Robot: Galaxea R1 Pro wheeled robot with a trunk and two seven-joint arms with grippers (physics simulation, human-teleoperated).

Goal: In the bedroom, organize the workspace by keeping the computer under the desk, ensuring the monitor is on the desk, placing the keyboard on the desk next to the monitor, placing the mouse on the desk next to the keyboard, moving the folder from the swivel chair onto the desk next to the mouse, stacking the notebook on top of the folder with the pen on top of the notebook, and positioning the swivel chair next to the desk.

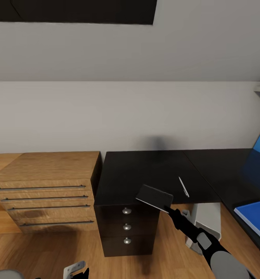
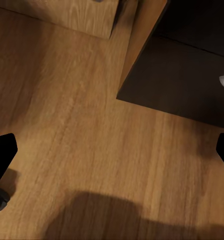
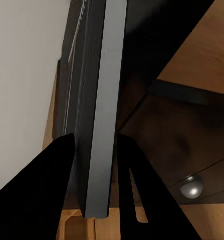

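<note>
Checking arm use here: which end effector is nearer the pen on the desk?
Right. The right end effector, holding a dark notebook, hovers just beside the pen. The left end effector hangs low over the floor, far off.

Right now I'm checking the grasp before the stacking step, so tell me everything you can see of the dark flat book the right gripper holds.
The notebook is a thin dark grey rectangular slab with a matte cover. The right wrist view shows its edge as a lighter grey band beside fine dark lines like page edges. The right gripper pinches one corner between its black fingers. It hangs tilted in the air over the front edge of the desk, above the black drawers, touching nothing but the fingers. The pen lies apart from it.
</note>
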